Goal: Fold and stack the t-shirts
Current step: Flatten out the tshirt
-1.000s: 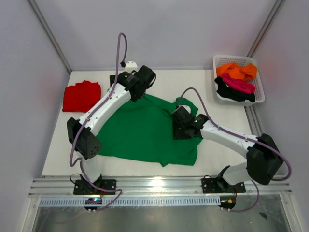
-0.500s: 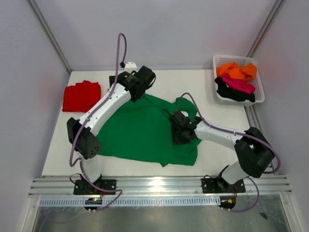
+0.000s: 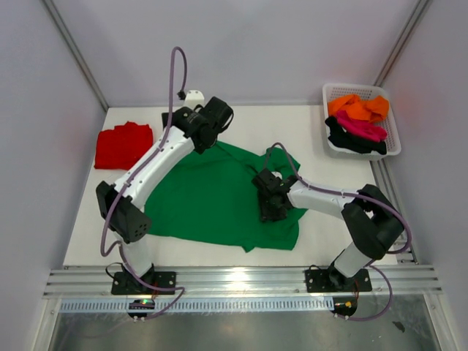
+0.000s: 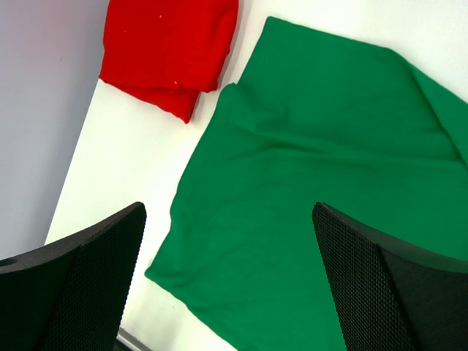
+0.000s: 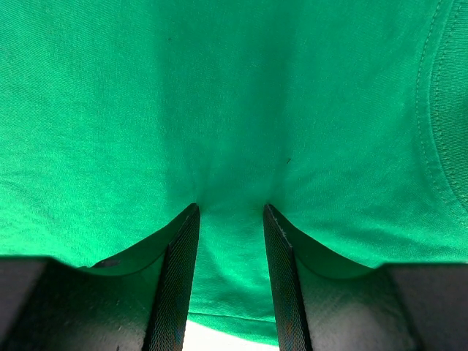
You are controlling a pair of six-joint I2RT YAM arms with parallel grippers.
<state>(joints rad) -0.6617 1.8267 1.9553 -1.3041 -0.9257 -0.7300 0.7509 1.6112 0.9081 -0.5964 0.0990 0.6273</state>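
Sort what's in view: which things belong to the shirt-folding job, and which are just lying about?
Job things: green t-shirt, spread out; red t-shirt, folded at the left; orange t-shirt, magenta t-shirt and black t-shirt, heaped in the white basket.
Lying about: the white basket itself.

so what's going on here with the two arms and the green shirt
Two robot arms are folding t-shirts. A green shirt lies spread out on the table. The right tool presses down on the shirt's right side, with cloth bunched between its fingers; whether it truly grips is unclear. The left tool hangs wide open above the shirt's far left part, holding nothing. A red shirt lies folded at the far left. Orange, pink and black shirts wait in a white basket.
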